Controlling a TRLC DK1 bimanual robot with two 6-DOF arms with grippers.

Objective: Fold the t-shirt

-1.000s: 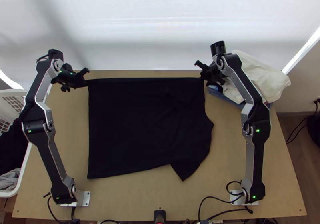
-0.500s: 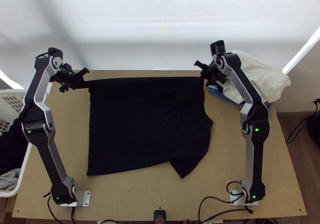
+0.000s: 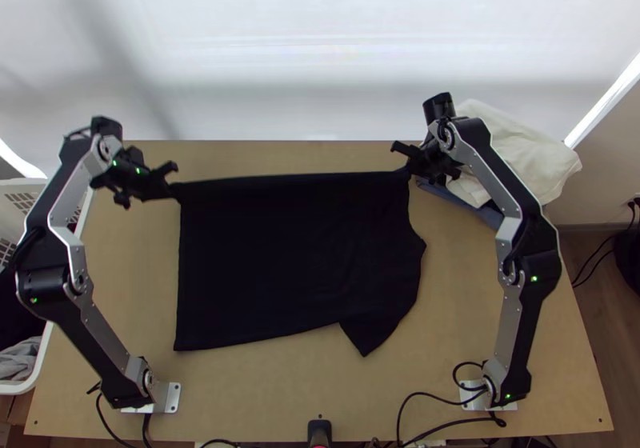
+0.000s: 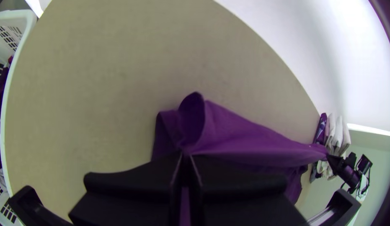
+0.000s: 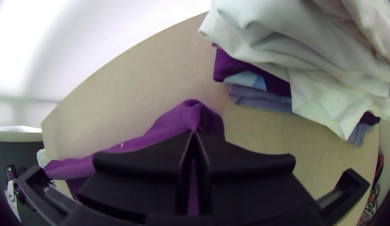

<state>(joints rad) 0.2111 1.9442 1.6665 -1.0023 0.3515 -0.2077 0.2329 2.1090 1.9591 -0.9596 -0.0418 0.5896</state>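
Top view: a white basket [image 3: 42, 362] holding clothes stands on the left, and a clothes pile [image 3: 520, 156] sits at the far right corner, close by the right gripper [image 3: 409, 171]. The bench [image 3: 304, 400] is light wood, with a white backdrop [image 3: 280, 56] behind. The dark t-shirt [image 3: 296, 264] lies mid-bench, long axis left to right, a sleeve-like corner pointing nearward.

Left wrist view: the left gripper's [image 4: 186, 155] fingers are clamped on one far corner.

Right wrist view: the right gripper's [image 5: 194, 134] fingers pinch the other.
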